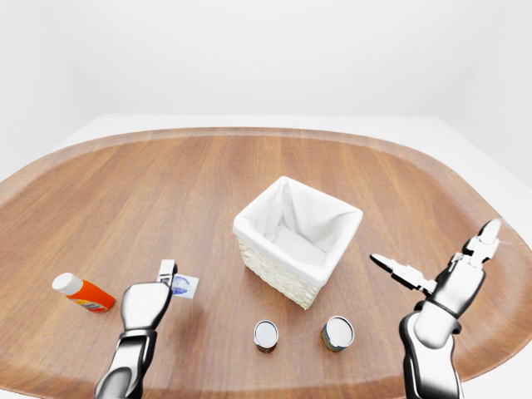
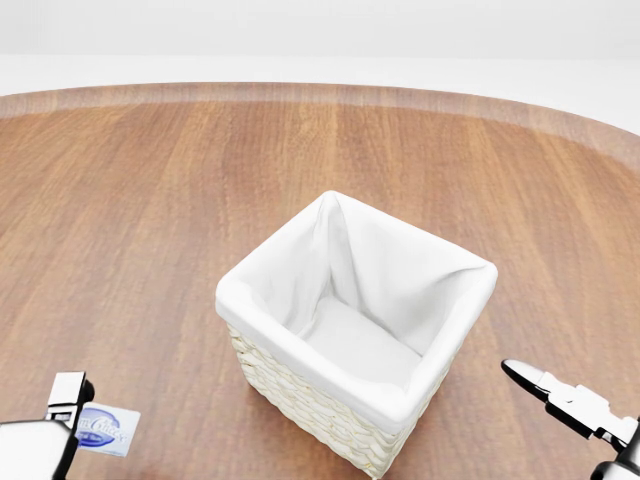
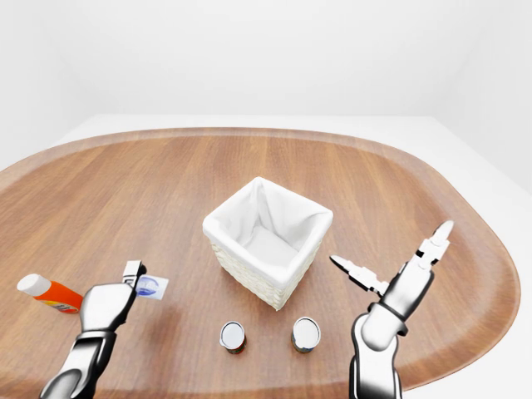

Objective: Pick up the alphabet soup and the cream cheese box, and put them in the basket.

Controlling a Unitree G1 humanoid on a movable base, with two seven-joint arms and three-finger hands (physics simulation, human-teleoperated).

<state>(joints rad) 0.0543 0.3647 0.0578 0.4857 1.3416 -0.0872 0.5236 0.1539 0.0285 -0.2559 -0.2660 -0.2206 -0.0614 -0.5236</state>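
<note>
Left-eye view: my left hand [image 1: 146, 304] covers the box [image 1: 184, 287], grip unclear; close firmly before lifting toward the basket [image 1: 263, 263]. Right hand [image 1: 445, 274] is spread, empty.

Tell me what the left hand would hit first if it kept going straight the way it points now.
Probably the cream cheese box. The left hand points up the left-eye view with the box just right of its fingers, possibly already touching. Depth is unclear. Beyond the box, only bare table shows.

A bare simulated test room: blank white walls [image 1: 249, 50] and floor surround one rounded wooden bench [image 1: 166, 191], nothing homely.
</note>
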